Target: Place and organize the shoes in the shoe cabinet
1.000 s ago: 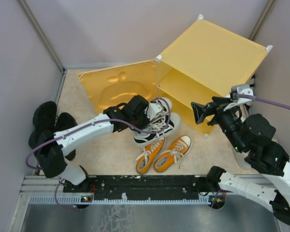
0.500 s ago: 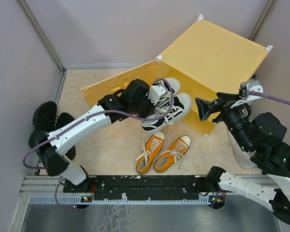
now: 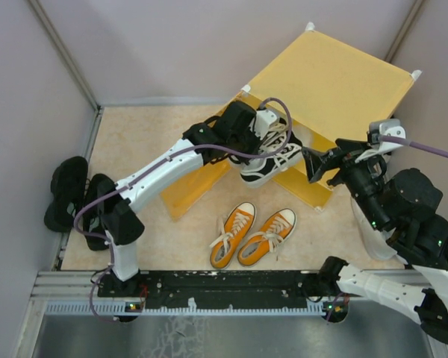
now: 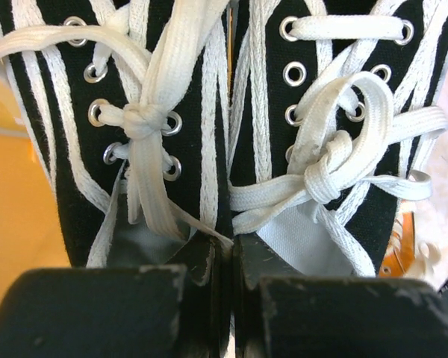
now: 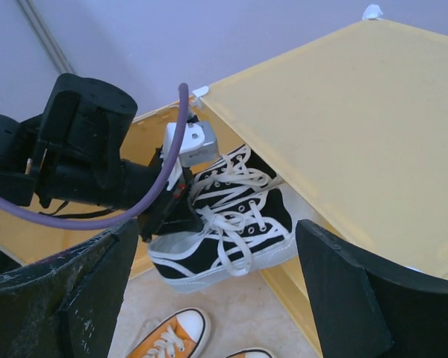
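B&w sneakers (image 4: 272,112): matt canvas cloth, woven laces (image 4: 145,119), shiny metal eyelets (image 4: 95,72). Shoe cabinet (image 3: 336,82): smooth, semi-matt plastic panels.

Close in: the left pincer (image 4: 231,257) has its two black fingers (image 4: 97,313) pressed together on the inner collars of the black-and-white sneakers (image 4: 261,142), which sit side by side with white laces knotted. A yellow-orange panel (image 4: 15,216) shows left, and an orange sneaker (image 4: 403,250) peeks in lower right.

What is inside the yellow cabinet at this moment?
Only the black-and-white shoes, held by the left gripper, can be seen, partly inside its opening. The top of the cabinet covers the rest of the inside, so other contents cannot be seen.
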Tool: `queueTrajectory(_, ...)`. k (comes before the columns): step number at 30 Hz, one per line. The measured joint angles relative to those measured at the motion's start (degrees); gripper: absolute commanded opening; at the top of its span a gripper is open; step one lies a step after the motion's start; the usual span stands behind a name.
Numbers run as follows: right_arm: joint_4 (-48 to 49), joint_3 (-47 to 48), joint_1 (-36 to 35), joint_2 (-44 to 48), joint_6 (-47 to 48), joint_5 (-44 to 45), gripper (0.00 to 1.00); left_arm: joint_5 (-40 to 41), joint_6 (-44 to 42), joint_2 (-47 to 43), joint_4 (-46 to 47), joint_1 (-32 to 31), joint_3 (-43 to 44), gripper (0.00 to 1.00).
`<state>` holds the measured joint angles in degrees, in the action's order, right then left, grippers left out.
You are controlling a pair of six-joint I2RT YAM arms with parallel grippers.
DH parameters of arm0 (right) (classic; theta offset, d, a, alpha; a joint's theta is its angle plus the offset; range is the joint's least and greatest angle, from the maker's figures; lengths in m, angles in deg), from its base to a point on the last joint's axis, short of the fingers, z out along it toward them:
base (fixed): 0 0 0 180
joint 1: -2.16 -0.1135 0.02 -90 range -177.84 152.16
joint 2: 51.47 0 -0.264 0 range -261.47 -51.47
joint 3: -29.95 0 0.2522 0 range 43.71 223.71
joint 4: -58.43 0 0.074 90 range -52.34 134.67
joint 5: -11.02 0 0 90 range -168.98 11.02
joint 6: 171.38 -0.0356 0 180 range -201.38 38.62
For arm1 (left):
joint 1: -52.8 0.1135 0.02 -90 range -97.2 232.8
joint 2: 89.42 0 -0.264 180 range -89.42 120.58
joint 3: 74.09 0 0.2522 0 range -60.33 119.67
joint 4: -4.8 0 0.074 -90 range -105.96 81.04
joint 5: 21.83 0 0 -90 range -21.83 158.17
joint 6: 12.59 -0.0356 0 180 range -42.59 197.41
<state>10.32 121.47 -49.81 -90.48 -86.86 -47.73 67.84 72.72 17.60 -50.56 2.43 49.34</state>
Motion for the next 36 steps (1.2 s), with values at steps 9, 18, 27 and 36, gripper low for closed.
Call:
queueTrajectory(9, -1.11, 1.11, 0.00, -0.09, 0.00, 1.29, 0.87, 0.79, 0.42, 9.31, 1.79, 2.69, 10.14, 0.00)
queueTrajectory(18, -1.95, 1.11, 0.00, -0.11, 0.00, 1.97, 0.87, 0.35, 1.49, 11.76, 5.11, 2.89, 13.20, 0.41)
queueTrajectory(27, -1.99, 1.09, 0.00, -0.11, -0.04, 2.12, 0.87, -0.76, 1.55, 10.56, 11.58, 2.86, 14.19, 0.73)
queueTrajectory(36, -2.16, 1.09, 0.00, -0.13, -0.04, 1.29, 0.87, -3.37, 1.27, 5.44, 12.09, 2.49, 9.77, 0.99)
